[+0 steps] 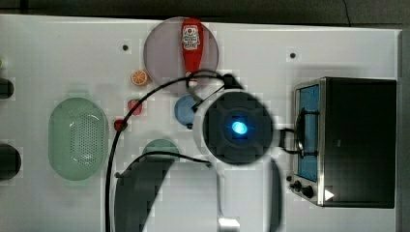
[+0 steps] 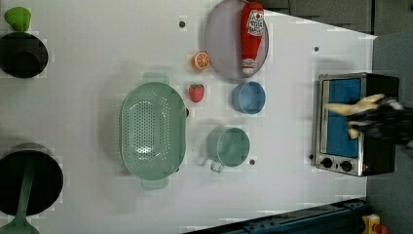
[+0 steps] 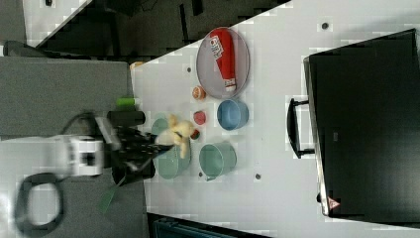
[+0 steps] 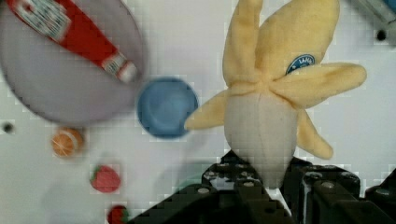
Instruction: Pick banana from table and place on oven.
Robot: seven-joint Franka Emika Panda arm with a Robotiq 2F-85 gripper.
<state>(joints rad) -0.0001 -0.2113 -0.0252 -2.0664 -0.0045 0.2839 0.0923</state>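
A peeled plush banana (image 4: 275, 93) with yellow skin flaps is held by its white tip in my gripper (image 4: 268, 179), which is shut on it well above the table (image 1: 63, 48). In the left view the banana (image 2: 355, 109) and gripper (image 2: 375, 119) appear in front of the oven's (image 2: 380, 161) blue glass door. The right view shows the banana (image 3: 178, 134) in the gripper (image 3: 153, 141), high over the table and apart from the black-topped oven (image 3: 366, 124). From above, my arm (image 1: 237, 128) covers the banana, between the blue bowl and the oven (image 1: 358, 140).
A ketchup bottle (image 1: 191, 46) lies on a grey plate (image 1: 159, 53). A blue bowl (image 2: 248, 97), green mug (image 2: 230, 146), green colander (image 2: 153, 129), orange slice (image 2: 200, 60) and strawberry (image 2: 196, 92) stand mid-table. Black bowls (image 2: 22, 53) sit at the left view's left.
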